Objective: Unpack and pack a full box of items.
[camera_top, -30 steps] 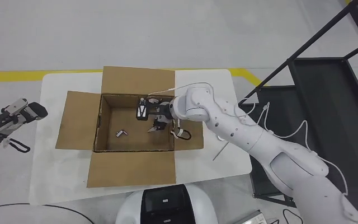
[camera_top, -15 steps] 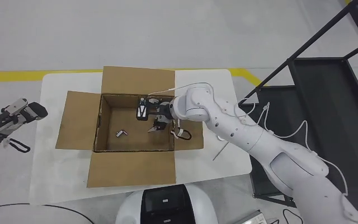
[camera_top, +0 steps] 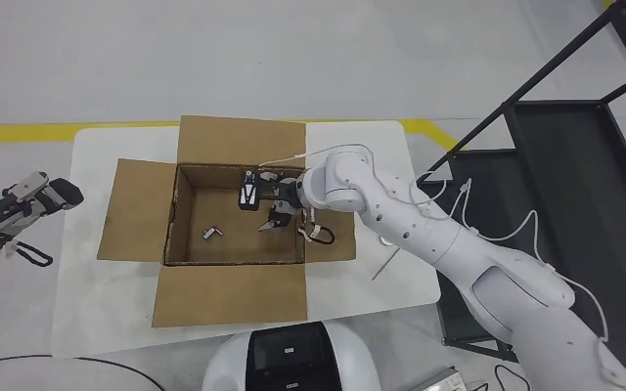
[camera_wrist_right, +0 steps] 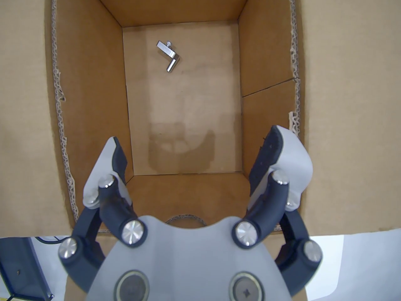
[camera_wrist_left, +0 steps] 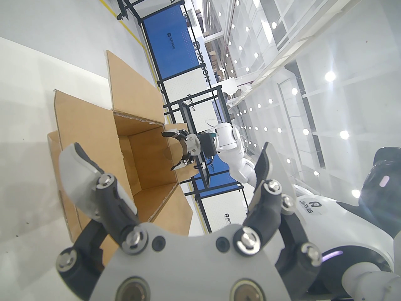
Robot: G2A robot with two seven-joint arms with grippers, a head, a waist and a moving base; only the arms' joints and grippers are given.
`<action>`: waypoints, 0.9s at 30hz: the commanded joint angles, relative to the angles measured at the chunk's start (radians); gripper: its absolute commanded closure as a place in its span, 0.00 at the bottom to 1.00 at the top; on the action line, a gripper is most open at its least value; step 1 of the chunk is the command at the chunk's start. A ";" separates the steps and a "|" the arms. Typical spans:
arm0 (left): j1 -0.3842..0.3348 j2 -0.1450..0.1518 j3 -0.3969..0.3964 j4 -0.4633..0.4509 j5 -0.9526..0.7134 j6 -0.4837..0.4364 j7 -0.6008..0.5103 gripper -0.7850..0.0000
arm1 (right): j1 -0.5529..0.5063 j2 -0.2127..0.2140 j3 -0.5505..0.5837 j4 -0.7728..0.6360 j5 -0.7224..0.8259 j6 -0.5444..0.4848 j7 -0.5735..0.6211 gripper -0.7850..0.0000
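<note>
Looking from the top: I see my right hand point(camera_top: 260, 206) over the open cardboard box point(camera_top: 137, 210) on the white surface point(camera_top: 357, 147); a small metal bracket point(camera_top: 212, 233) lies on the box floor, apart from it.
Left wrist: my left hand point(camera_wrist_left: 169, 153) is spread wide, off to the box's side.
Right wrist: right hand spread above the box floor, bracket toward the far end.

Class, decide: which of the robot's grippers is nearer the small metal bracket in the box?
Right. The right gripper hangs open over the box, whose floor holds the metal bracket. The left gripper is outside the box, by the table's edge.
</note>
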 commanded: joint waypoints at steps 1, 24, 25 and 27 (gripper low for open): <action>0.000 0.000 0.000 0.000 0.000 0.000 0.000 0.00 | 0.028 -0.012 -0.020 0.005 -0.041 -0.046 -0.008 0.00; 0.000 0.000 0.000 0.000 0.000 0.000 0.000 0.00 | 0.287 -0.552 -0.355 0.768 -0.207 -0.294 -0.455 0.00; 0.000 0.000 0.000 0.000 0.000 0.000 0.000 0.00 | 0.288 -0.570 -0.355 0.795 -0.233 -0.294 -0.479 0.00; 0.000 0.000 0.000 0.000 0.000 0.000 0.000 0.00 | 0.282 -0.605 -0.355 0.858 -0.275 -0.290 -0.514 0.00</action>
